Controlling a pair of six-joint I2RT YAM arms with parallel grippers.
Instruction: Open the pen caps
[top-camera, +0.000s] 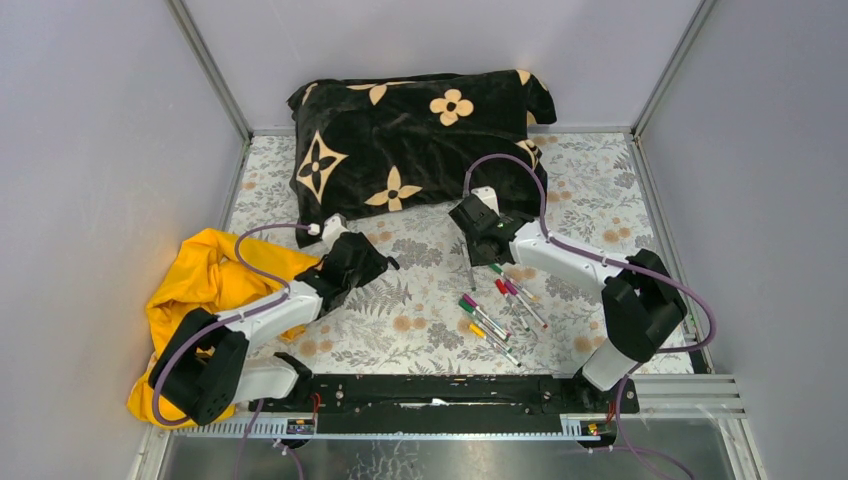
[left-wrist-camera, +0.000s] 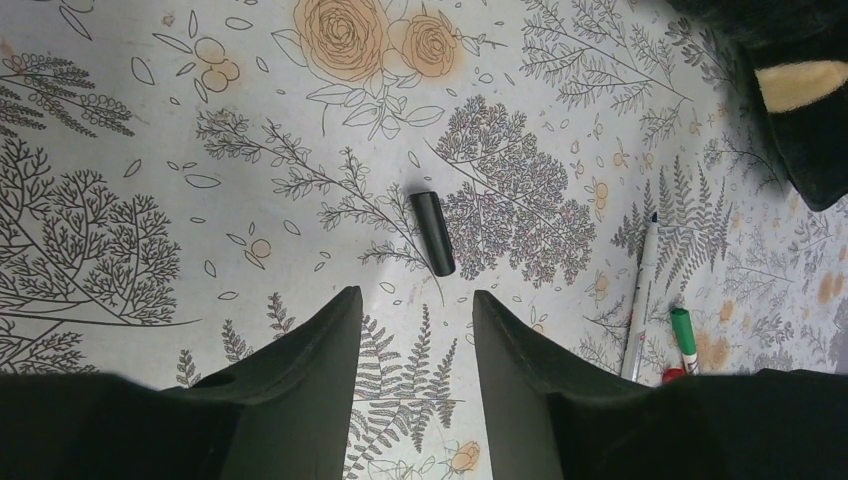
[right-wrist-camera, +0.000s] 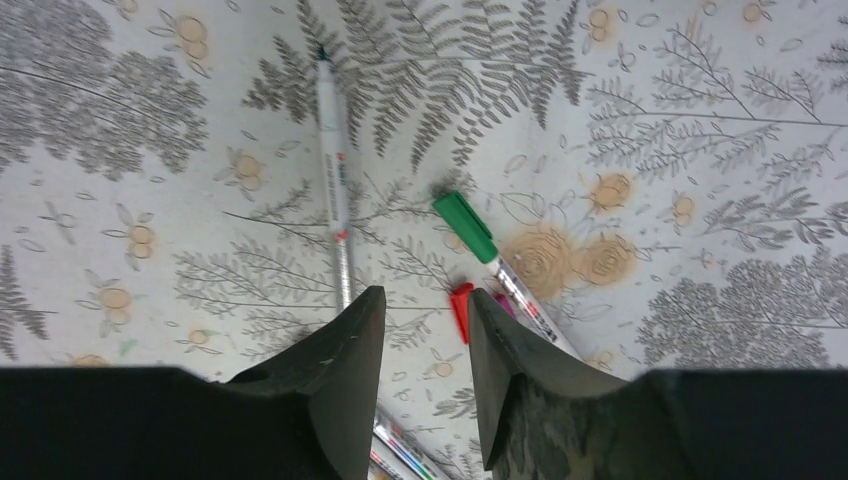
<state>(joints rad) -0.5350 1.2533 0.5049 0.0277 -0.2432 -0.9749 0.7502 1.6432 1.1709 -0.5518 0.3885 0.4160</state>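
Soft, even light fills all three views, leaving only faint shadows on the floral surface (top-camera: 420, 330), while the left end effector (left-wrist-camera: 415, 293) and right end effector (right-wrist-camera: 425, 292) show as near-black, slightly blurred shapes along the bottom of the frame.

Both my arms reach forward; my left gripper (left-wrist-camera: 415, 296) and right gripper (right-wrist-camera: 425, 295) tilt downward, jaws parted.

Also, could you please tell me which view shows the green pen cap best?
The right wrist view: the green pen cap lies whole and sharp near mid-frame. The left wrist view catches it small near the lower right edge; the top external view shows only a green speck.
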